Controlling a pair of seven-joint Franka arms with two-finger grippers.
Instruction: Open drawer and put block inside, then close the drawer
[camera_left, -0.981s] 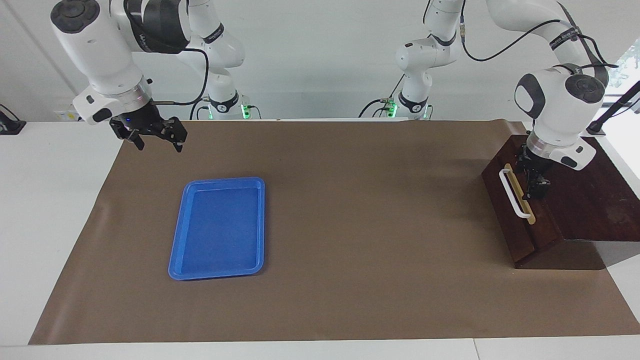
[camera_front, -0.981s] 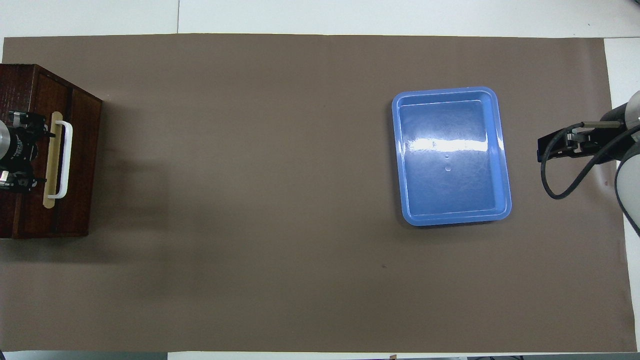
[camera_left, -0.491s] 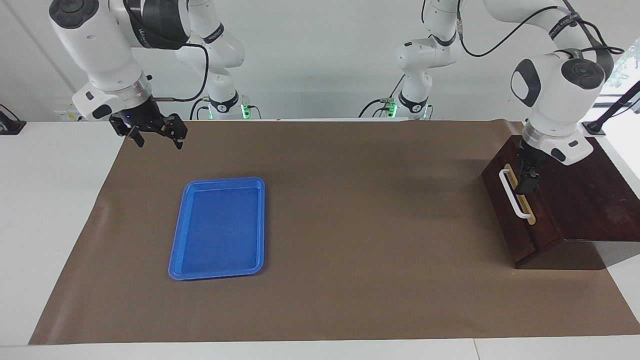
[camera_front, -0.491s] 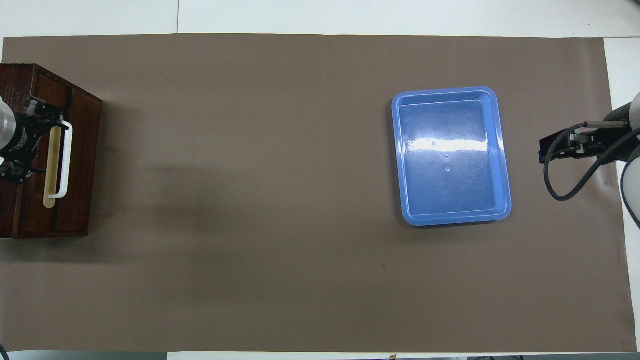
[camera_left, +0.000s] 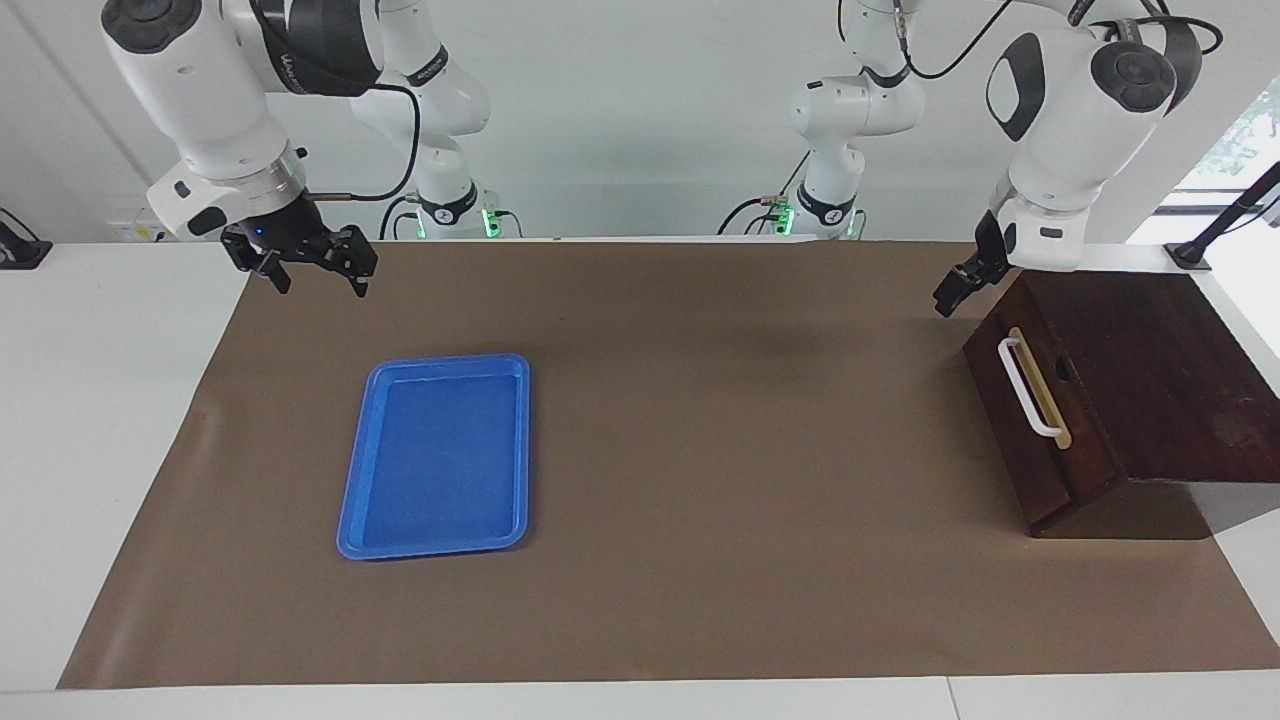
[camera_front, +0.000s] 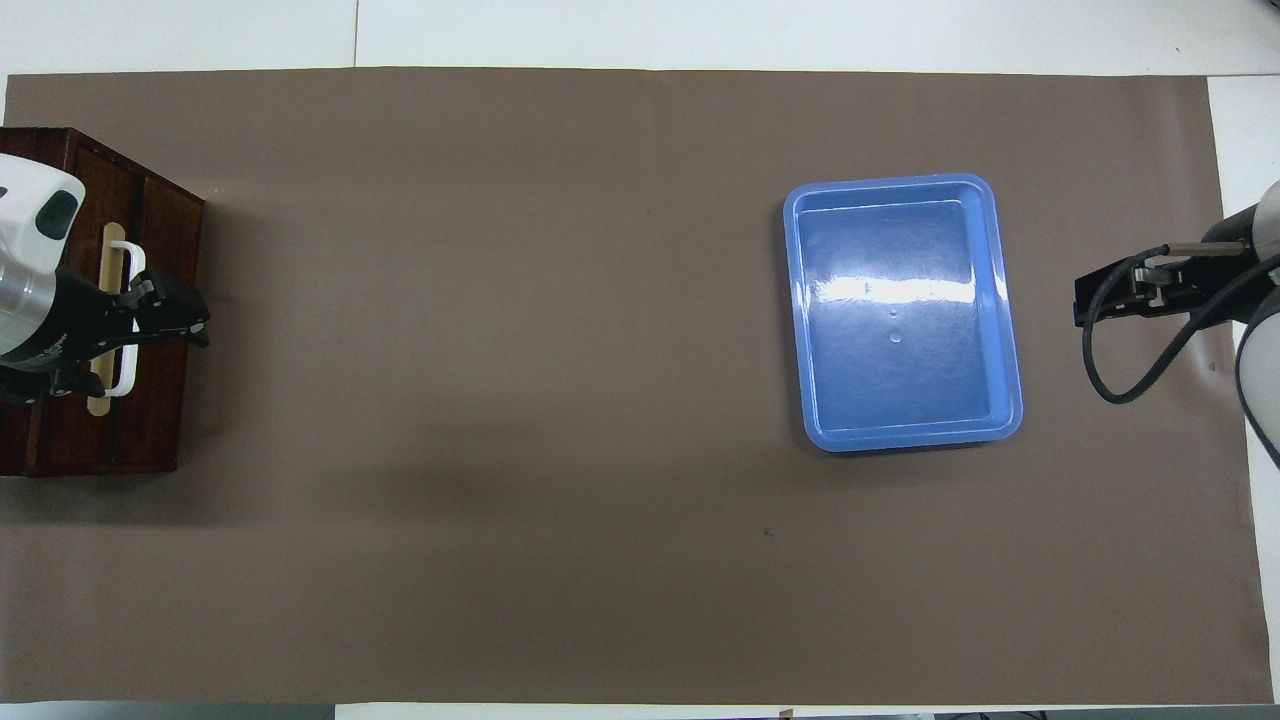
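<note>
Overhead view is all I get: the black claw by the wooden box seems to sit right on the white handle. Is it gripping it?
Observer: No. From the facing view, the left gripper hangs in the air, clear of the white handle.
Visitor: And the other arm? I only see a cable and some black at the edge.
Observer: The right gripper hovers over the brown mat, not over the blue tray, with its fingers open and empty.
Visitor: Is the drawer open at all?
Observer: No. The drawer sits shut against its dark box, and no interior shows.
</note>
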